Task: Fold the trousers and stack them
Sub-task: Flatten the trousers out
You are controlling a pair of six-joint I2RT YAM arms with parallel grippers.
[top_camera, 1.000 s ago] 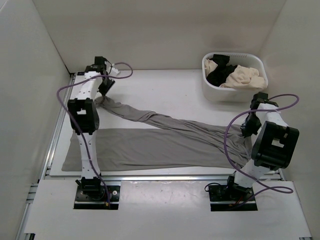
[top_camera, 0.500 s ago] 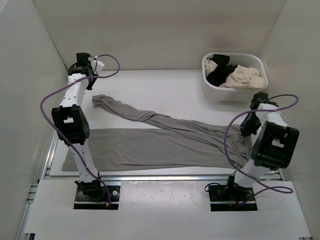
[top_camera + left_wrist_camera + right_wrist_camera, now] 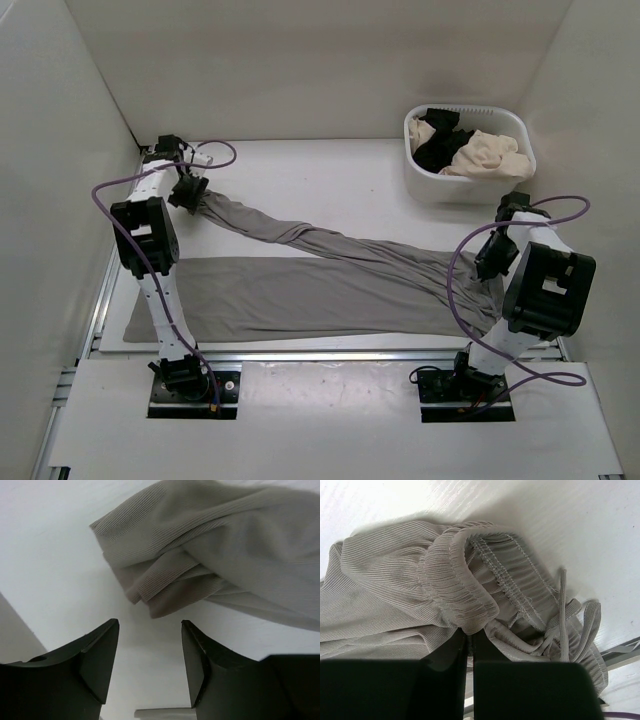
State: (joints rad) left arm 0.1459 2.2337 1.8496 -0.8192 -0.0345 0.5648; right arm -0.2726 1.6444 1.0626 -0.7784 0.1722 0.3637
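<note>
Left wrist: left gripper (image 3: 150,652) spread wide, empty, near grey trousers (image 3: 240,545) cuff (image 3: 142,577). Right wrist: right gripper (image 3: 469,647) pinched on waistband (image 3: 452,587).

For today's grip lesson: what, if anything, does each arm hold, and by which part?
Right jaws pinch the trousers by the waistband; left jaws stand open, holding nothing.

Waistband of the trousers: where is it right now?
The waistband lies at the right side of the table in the top view, nearer than the white basket; the right gripper is pinched shut on its elastic edge.
</note>
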